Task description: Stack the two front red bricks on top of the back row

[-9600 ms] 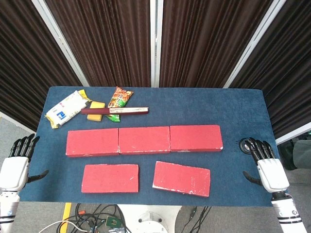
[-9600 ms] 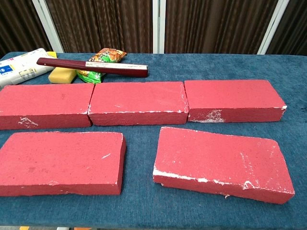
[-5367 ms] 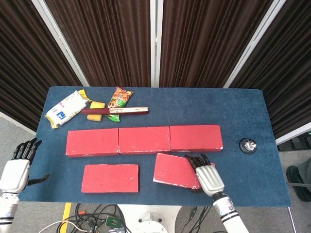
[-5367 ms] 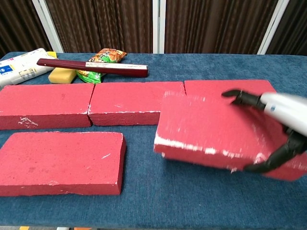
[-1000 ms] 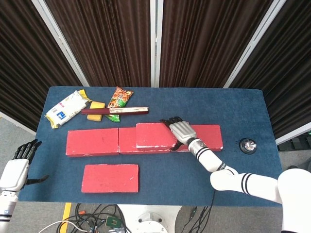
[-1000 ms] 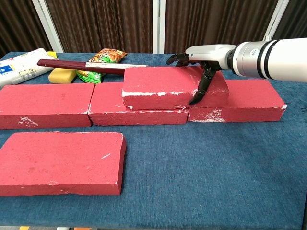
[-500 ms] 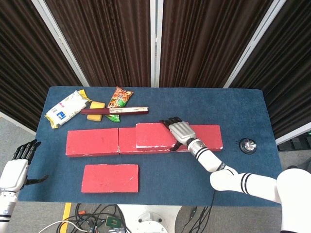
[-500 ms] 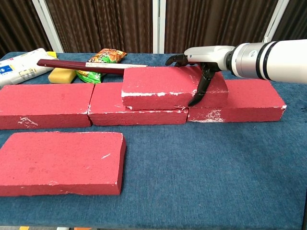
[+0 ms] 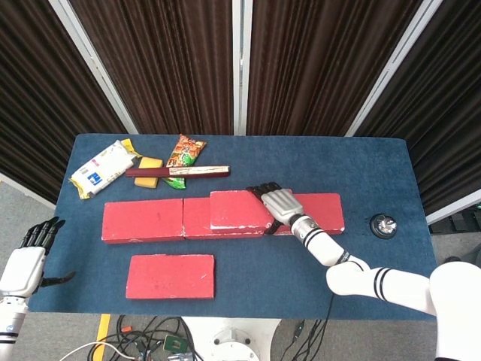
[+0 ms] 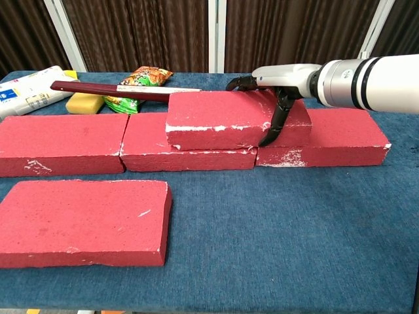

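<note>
On the blue table point(image 9: 361, 169) a back row point(image 10: 78, 140) of three red bricks carries a stacked brick point(image 10: 222, 118) over the middle-right seam; the right hand point(image 9: 279, 203) grasps its right end, thumb on the front face. The other front brick point(image 9: 170, 275) lies alone, the left hand point(image 9: 26, 259) released off the table's edge

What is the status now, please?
Right hand grips stacked brick on back row. Left hand open, off table. Front brick not yet moved. Nothing in the way.
</note>
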Controlling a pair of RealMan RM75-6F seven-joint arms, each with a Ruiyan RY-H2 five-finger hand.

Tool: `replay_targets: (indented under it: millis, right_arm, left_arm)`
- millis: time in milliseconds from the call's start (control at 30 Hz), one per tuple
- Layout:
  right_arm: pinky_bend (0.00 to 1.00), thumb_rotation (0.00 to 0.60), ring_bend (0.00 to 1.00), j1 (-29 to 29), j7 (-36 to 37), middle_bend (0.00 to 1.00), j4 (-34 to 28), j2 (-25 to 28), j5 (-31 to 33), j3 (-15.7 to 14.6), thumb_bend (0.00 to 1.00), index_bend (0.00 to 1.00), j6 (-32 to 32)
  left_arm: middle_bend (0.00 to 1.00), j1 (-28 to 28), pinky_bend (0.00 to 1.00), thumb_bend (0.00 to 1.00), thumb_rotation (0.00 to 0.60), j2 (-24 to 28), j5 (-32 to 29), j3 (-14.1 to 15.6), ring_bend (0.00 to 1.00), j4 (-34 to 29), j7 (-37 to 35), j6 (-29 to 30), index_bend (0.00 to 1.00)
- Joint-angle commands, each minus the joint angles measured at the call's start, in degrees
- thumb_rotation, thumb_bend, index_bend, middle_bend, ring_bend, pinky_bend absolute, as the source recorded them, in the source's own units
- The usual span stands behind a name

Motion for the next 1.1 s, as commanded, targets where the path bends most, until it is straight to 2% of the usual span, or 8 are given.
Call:
replay_targets:
  millis: [33, 367, 567, 800, 933, 1100]
  right_arm:
    - [0.0, 0.6, 0.0, -0.45, 0.89, 0.0, -0.05, -0.07, -1.25, 0.38, 0.0, 0.0, 0.68]
    - [0.0, 0.6, 0.0, -2.09, 5.02, 0.0, -1.58, 1.39, -6.56, 1.36, 0.0, 0.0, 1.21]
    - [0.0, 0.6, 0.0, -2.83, 4.74, 0.0, -6.83, 6.17, -7.09, 0.81, 0.0, 0.0, 0.74]
    - [0.0, 0.6, 0.0, -7.09, 7.53, 0.0, -14.47, 13.23, -10.46, 1.91, 0.0, 0.0, 6.62]
    - [0.0, 0.6, 0.0, -9.91, 10.78, 0.0, -15.89, 16.26, -12.29, 2.8, 0.0, 0.0, 9.87]
    - [0.0, 0.6, 0.0, -12.69, 16.35, 0.0, -16.01, 19.83, -13.95, 3.88, 0.0, 0.0, 11.15]
  left_arm:
    - [0.0, -0.02, 0.0, 0.0, 0.6, -0.01, -0.01, -0.03, 0.0, -0.01, 0.02, 0.01, 0.01]
    - [0.0, -0.12, 0.0, 0.0, 0.6, 0.11, 0.08, -0.06, 0.0, -0.28, 0.21, 0.0, 0.01]
    - [0.0, -0.34, 0.0, 0.0, 0.6, 0.21, 0.3, 0.07, 0.0, -0.99, 1.02, -0.29, 0.01]
    - [0.0, -1.35, 0.0, 0.0, 0.6, 0.57, 1.14, 0.74, 0.0, -3.19, 2.3, -2.06, 0.01]
    - [0.0, -2.64, 0.0, 0.0, 0.6, 2.01, 3.21, 1.77, 0.0, -6.46, 1.19, -3.91, 0.01]
    - [0.0, -4.76, 0.0, 0.0, 0.6, 1.9, 4.67, 3.72, 0.0, -11.19, 3.89, -8.66, 0.01]
